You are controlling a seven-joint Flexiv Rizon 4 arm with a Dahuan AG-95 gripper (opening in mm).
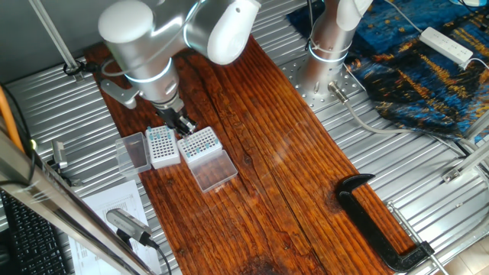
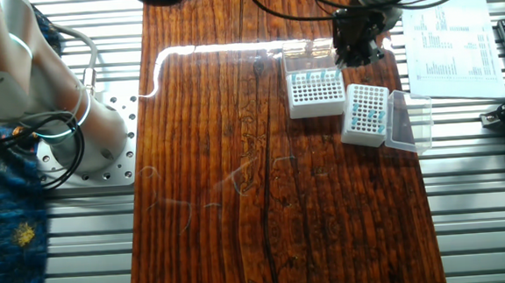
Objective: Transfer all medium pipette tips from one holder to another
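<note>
Teal tips [image 2: 369,115] show in both racks, so I judge the transfer partly done. In the other fixed view, the white-sided holder [image 2: 364,114] on the right holds a cluster of them with many holes bare. The clear-sided holder [image 2: 314,91], just to its left, shows a row of teal along its far edge [image 2: 312,75] and mostly empty holes nearer. The exact count is too small to read. The 2 racks sit close together on the wooden table [image 2: 239,204], lids folded open. The pincer [image 2: 357,49] hovers over the far side of the racks, nearly closed; whether it is carrying a tip I cannot tell.
</note>
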